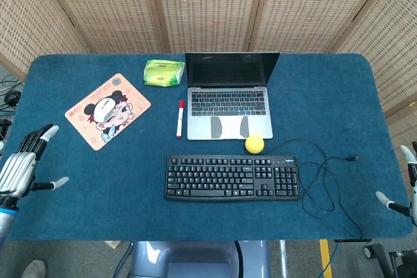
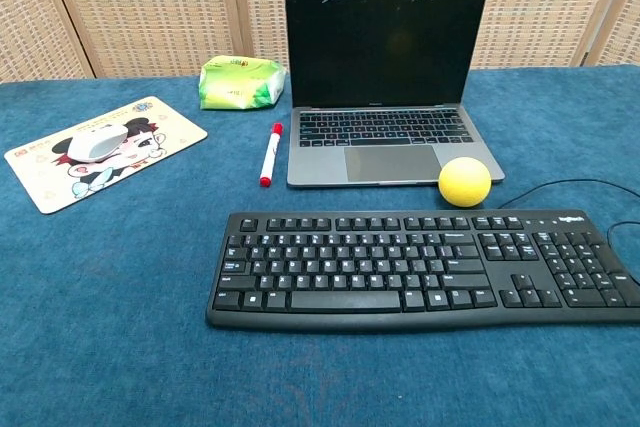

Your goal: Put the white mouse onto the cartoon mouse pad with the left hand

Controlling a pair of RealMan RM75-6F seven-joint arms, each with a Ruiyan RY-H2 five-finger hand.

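Note:
The white mouse (image 1: pixel 104 112) (image 2: pixel 97 144) lies on the cartoon mouse pad (image 1: pixel 129 97) (image 2: pixel 40 179) at the table's far left. My left hand (image 1: pixel 19 168) hangs at the left edge of the head view, well in front of the pad, fingers spread and holding nothing. Only a few fingers of my right hand (image 1: pixel 402 187) show at the right edge of the head view, apart and empty. Neither hand appears in the chest view.
A laptop (image 1: pixel 229 99) (image 2: pixel 385 77) stands open at the back centre, with a green packet (image 1: pixel 163 73) (image 2: pixel 240 83) to its left. A red-and-white marker (image 1: pixel 180 118) (image 2: pixel 269 154), a yellow ball (image 1: pixel 254 143) (image 2: pixel 464 182) and a black keyboard (image 1: pixel 232 177) (image 2: pixel 420 267) with its cable (image 1: pixel 322 187) lie nearer.

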